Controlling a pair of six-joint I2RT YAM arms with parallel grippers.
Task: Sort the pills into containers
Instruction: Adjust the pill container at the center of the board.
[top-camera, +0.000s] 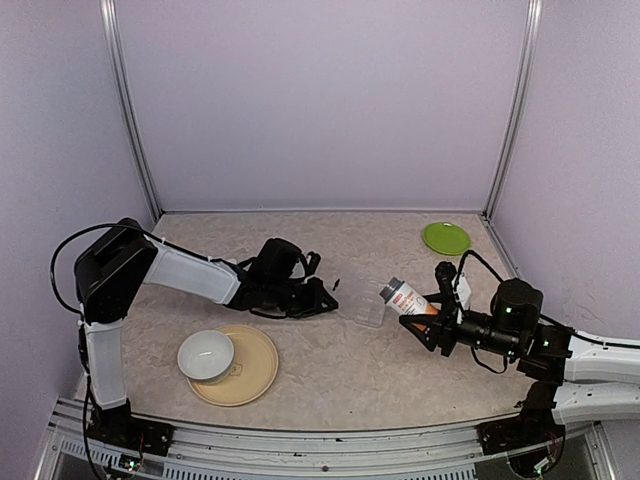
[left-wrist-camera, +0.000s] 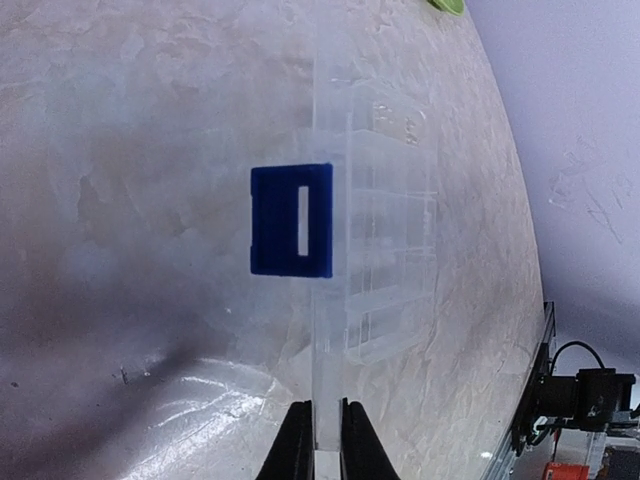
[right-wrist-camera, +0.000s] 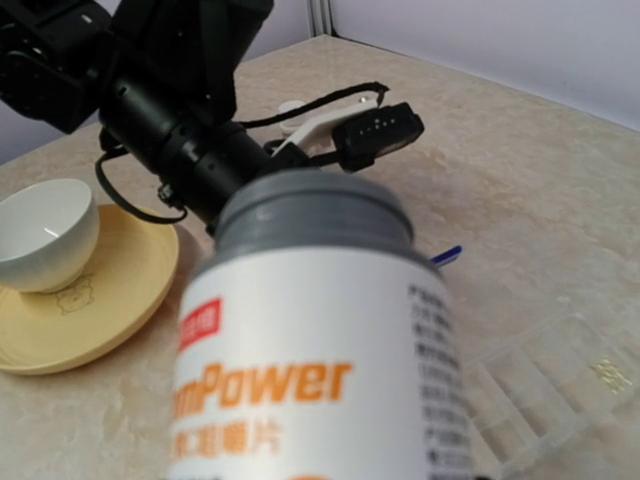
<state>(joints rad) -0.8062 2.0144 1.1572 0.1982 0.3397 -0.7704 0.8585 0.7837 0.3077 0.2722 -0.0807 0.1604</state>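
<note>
Left tool (left-wrist-camera: 325, 428): fingers closed on the thin edge of the clear plastic lid (left-wrist-camera: 327, 330), the one with the blue rectangular latch (left-wrist-camera: 291, 220). It looks like you're holding the lid raised off the clear plastic rectangular pill box (top-camera: 366, 303). Grip firm and don't pull sideways. My guess is the box is light and will skate on the beige marbled desk (top-camera: 340, 385).

Right tool (top-camera: 432, 322): clamped on the white, orange-labelled plastic bottle (top-camera: 408, 297), which is tilted with its neck towards the box. The bottle's cap is off and its grey neck is open, so it can pour.

The box sits mid-desk between the two tools, with its compartments (left-wrist-camera: 392, 240) open on the side facing the bottle.

Pills: no loose ones visible. There's a pale speck in one end compartment in the right wrist view, too small to call.

For the pour:
- Bring the mouth low over a single compartment.
- Tip slowly.
- Stop early, since spill into the neighbouring cells is the likely failure.
</note>
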